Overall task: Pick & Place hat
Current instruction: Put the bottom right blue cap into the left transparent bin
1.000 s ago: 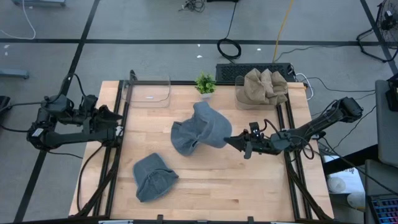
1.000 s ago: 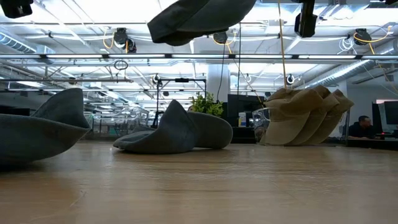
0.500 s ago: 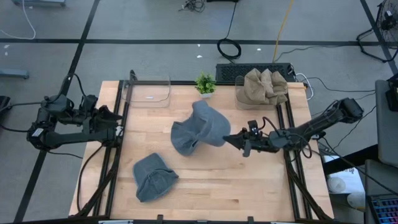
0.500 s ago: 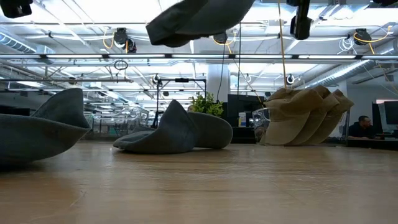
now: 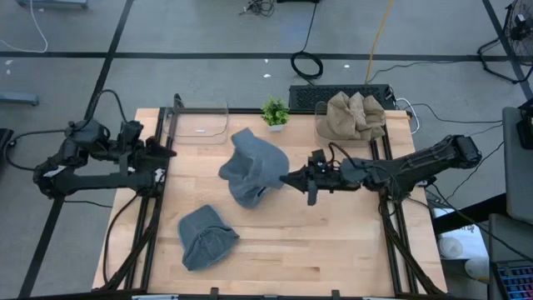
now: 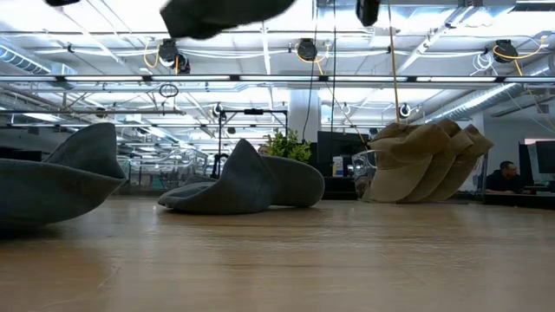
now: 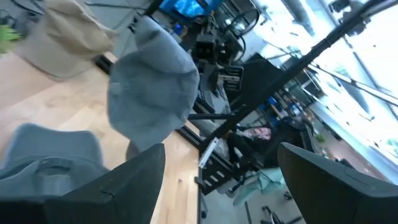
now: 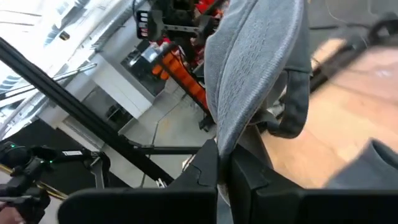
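My right gripper is shut on a grey hat, which it holds high over the table's middle. In the low view that hat shows at the top edge. A second grey hat lies on the table under it, partly hidden in the high view. A third grey hat lies near the front left. My left gripper stands open at the table's left edge and holds nothing; its wrist view faces the lifted hat. My right gripper pinches the hat's rim between its two fingers. The fingers lie level and come from the table's right side. The hat is lifted clear of the table and spreads out beyond the fingertips toward the left.
A clear bin at the back right holds several tan hats. Another clear bin stands at the back left. A small green plant sits between them. Bare wood lies at the front right.
My right gripper has swung toward the table's left edge and risen, rolling a little, still shut on the hat. The hat has gone left and higher with it. My left gripper has come a little toward the table's middle and up.
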